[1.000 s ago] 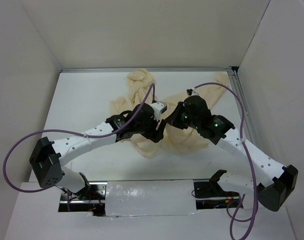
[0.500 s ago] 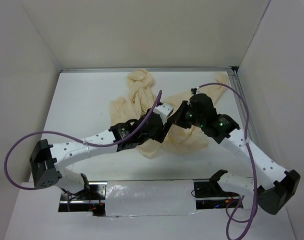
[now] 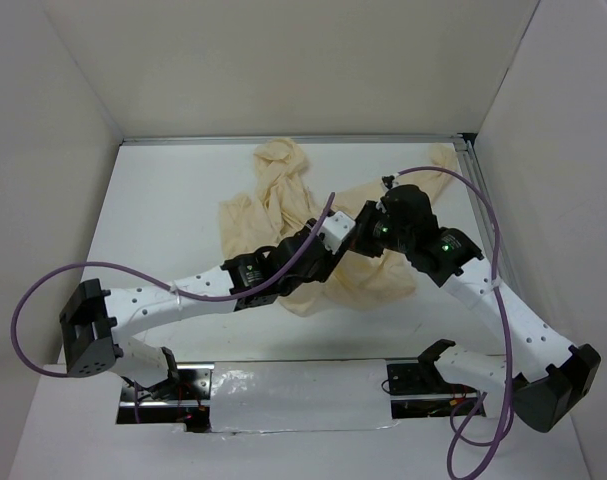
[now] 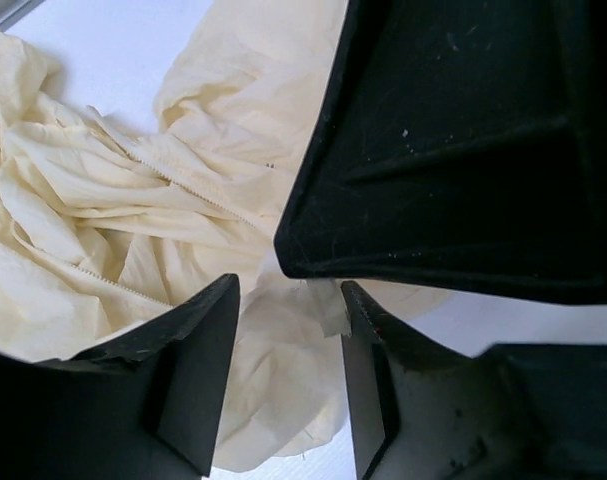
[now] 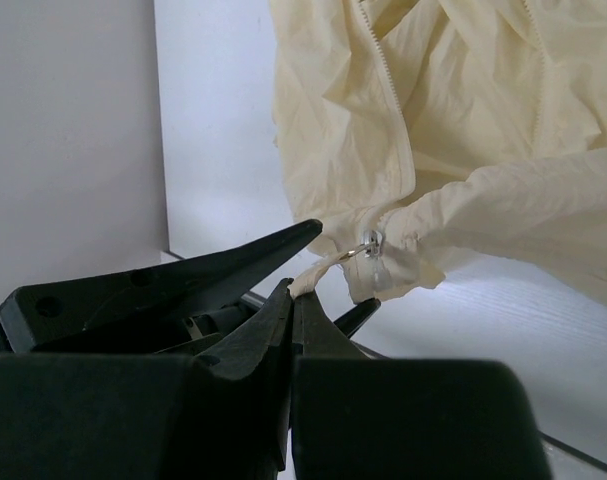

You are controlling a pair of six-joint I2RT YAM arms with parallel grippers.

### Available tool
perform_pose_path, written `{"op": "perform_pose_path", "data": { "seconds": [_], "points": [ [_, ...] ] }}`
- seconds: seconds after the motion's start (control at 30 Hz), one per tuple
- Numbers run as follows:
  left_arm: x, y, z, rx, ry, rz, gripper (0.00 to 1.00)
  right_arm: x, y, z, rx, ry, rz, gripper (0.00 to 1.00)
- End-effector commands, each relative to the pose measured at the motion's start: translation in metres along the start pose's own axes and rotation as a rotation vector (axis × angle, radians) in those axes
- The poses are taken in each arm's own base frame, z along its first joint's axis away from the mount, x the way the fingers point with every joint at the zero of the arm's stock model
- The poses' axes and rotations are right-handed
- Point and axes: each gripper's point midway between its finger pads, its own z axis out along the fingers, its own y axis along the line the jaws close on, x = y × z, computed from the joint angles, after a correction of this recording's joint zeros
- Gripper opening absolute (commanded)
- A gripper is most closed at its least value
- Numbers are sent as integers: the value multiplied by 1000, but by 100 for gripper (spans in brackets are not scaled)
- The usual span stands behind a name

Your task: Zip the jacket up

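Observation:
The cream jacket (image 3: 283, 190) lies wrinkled at the middle back of the table. My right gripper (image 5: 295, 292) is shut on the cream fabric pull tab tied to the metal zipper slider (image 5: 371, 243), holding that jacket (image 5: 433, 100) corner well off the table. My left gripper (image 4: 288, 340) is open, with its jaws on either side of loose fabric and the pull tab (image 4: 328, 305) just below the right gripper's black body (image 4: 463, 150). In the top view the left gripper (image 3: 338, 256) and the right gripper (image 3: 361, 234) meet over the jacket's middle. Zipper teeth (image 4: 173, 180) run across the folds.
White walls enclose the table (image 3: 173, 210) on three sides, with a metal rail (image 3: 478, 190) along the right edge. Purple cables (image 3: 463, 190) loop off both arms. A foil-covered strip (image 3: 293, 390) runs along the near edge between the arm bases.
My left gripper has moved right and forward until its open jaws sit under the right gripper's tip. The right gripper shifted slightly right, still holding the pull tab.

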Motion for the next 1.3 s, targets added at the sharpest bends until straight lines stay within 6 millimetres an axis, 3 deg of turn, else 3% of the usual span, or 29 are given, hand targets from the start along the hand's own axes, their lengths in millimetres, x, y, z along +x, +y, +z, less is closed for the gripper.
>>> {"op": "perform_pose_path", "data": {
  "seconds": [0.0,0.23,0.3,0.4,0.43,0.67,0.77,0.8,0.9,1.0,1.03,1.07,1.17,1.27],
  "points": [
    [-18,2,4,-24,-76,33,56,-13,21,-9,-74,-28,2,0],
    [-10,1,9,-23,-56,64,39,-11,23,-7,-100,-2,12,0],
    [-18,-1,9,-17,-86,54,29,-11,24,-8,-107,0,12,0],
    [-20,-1,8,-19,-94,50,3,-11,25,-9,-114,-2,12,0],
    [-22,0,6,-22,-100,43,0,-11,25,-9,-116,-2,9,0],
    [-32,-3,-5,26,-163,47,0,-10,20,-6,-110,5,8,0],
    [-31,-17,-17,113,-206,97,0,-22,12,0,-67,-40,9,0],
    [-44,-17,-26,123,-268,114,0,-30,14,0,-66,-67,-3,0],
    [-51,-28,-43,177,-322,166,0,-60,3,14,30,-169,-33,0],
    [-57,-34,-58,234,-337,163,0,-69,-10,35,82,-157,-56,0],
    [-56,-37,-67,270,-349,165,0,-71,-17,53,92,-138,-63,0],
    [-60,-36,-70,270,-360,161,0,-75,-16,53,85,-149,-62,0],
    [-64,-37,-89,322,-395,133,0,-85,-36,80,128,-154,-31,0],
    [-62,-38,-104,367,-405,114,0,-97,-42,97,108,-164,1,0]
  ]
}}
